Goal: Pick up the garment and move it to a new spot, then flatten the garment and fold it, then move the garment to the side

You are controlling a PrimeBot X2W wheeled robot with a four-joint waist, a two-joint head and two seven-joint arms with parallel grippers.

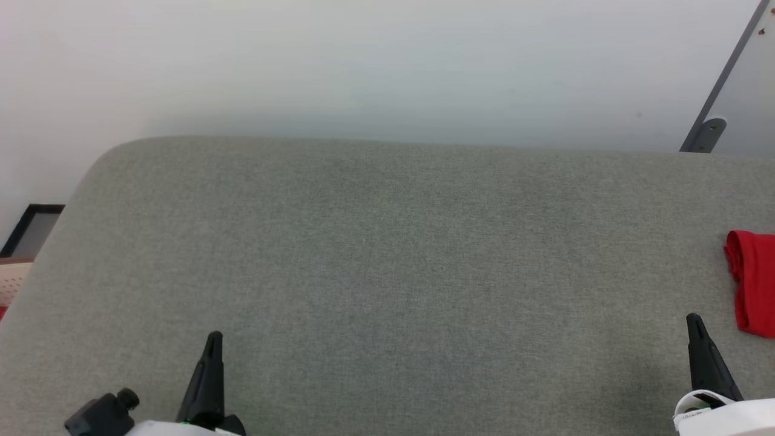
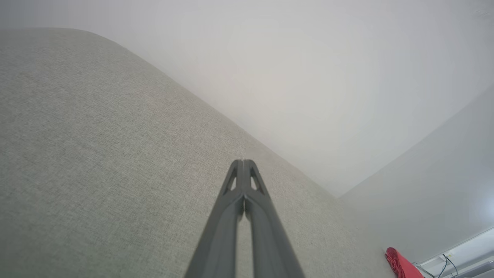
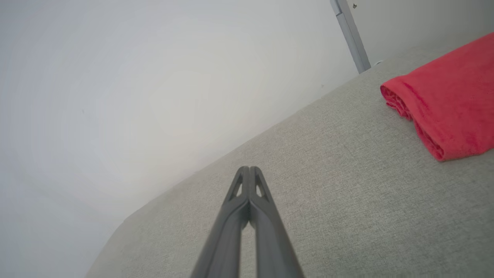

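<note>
Grey cushion (image 1: 387, 254), garment (image 1: 754, 284) far R, near closed R end effector (image 1: 694, 321)

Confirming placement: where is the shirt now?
In the head view the red shirt lies folded on the grey surface at the right edge, just beyond the right end effector.

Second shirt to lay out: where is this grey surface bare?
The grey surface is bare from its rounded left corner to the red garment at the right edge, including between the left gripper and right gripper. Only that right edge is taken.
</note>
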